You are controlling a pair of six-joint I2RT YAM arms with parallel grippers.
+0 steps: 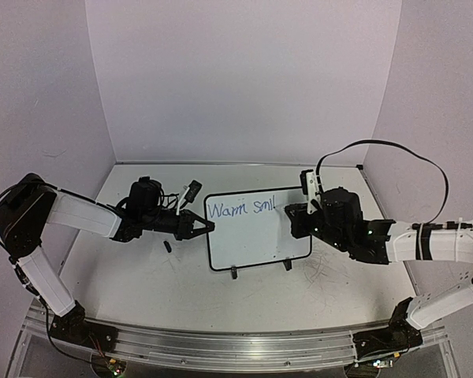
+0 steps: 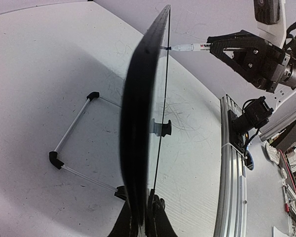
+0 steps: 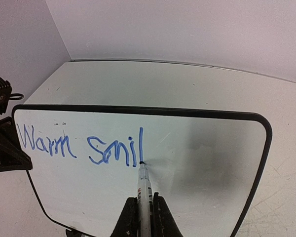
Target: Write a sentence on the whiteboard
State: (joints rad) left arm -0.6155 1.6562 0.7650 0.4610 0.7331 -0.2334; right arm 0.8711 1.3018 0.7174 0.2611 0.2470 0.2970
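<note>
Standing upright on its two small feet near the middle of the tabletop, the whiteboard was seen with the sentence only partly written. In blue ink along the upper left of the board, "Warm smil" could be read. The second word was judged unfinished. The space to its right and the whole lower half were blank, so most of the writing was taken to be outstanding. The right gripper was closed tight on a marker, held lengthwise between the fingers. The marker's tip was pressed to the board at the foot of the last stroke, the "l". The left gripper was clamped shut on the black frame at the board's left edge, by which the board was judged to be steadied against the pen's push.
</note>
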